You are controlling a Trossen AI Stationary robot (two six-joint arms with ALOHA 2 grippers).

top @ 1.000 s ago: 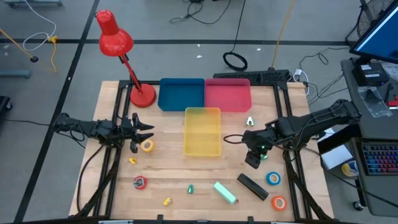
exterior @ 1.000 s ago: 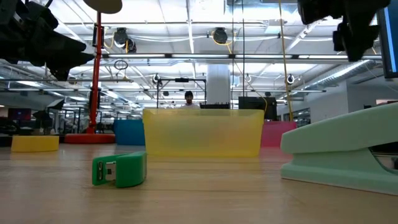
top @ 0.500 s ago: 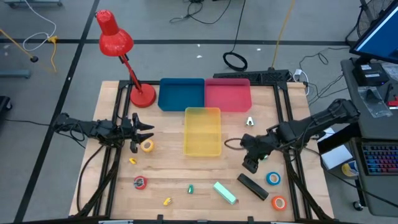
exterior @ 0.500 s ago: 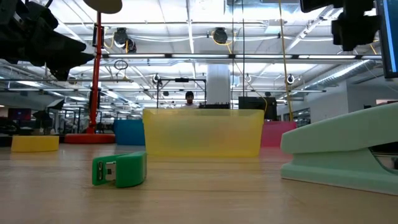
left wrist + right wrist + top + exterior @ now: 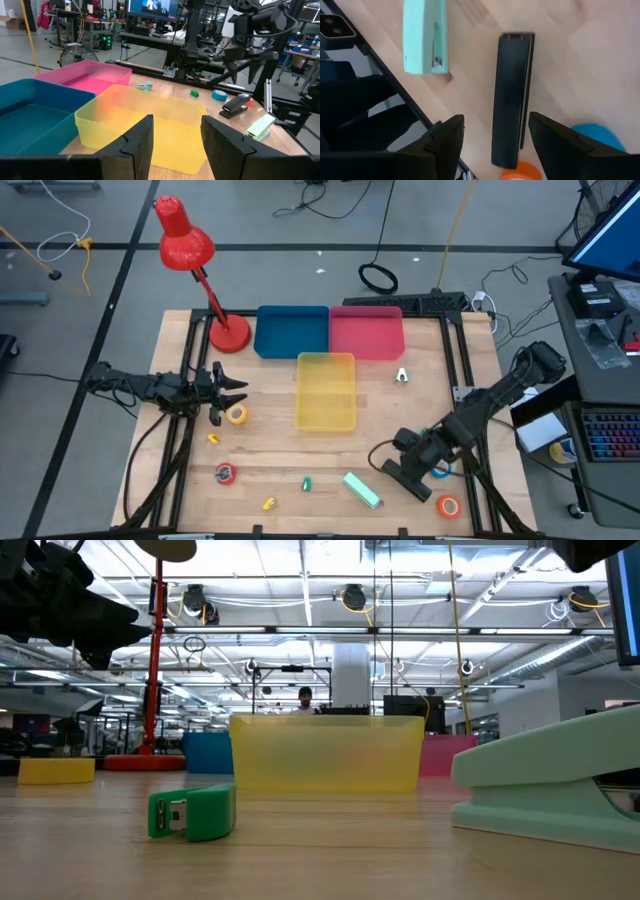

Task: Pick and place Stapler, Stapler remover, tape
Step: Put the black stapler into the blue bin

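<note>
- Since a second ago, we see the right gripper (image 5: 403, 467) has swung from beside the yellow bin (image 5: 325, 391) toward the near right of the table (image 5: 300, 455), and it now hangs over the black stapler (image 5: 406, 480).
- From the right wrist camera, its fingers (image 5: 445, 145) are spread apart with nothing between them; the black stapler (image 5: 512, 100) lies lengthwise in the gap below, untouched.
- We find the mint-green stapler (image 5: 362, 490) just left of the black one, and it fills the right of the low view (image 5: 545, 785).
- Near the right gripper, a blue tape roll (image 5: 441, 470) lies partly hidden under the arm, and an orange tape roll (image 5: 448, 505) sits nearer the front edge.
- On the left, the left gripper (image 5: 218, 391) waits with fingers parted, a yellow tape roll (image 5: 237, 415) just beside it.
- A red tape roll (image 5: 225, 473) lies at the near left.
- Between them, near the front edge, we note a small green piece (image 5: 307, 483), also seen low (image 5: 192, 812).
</note>
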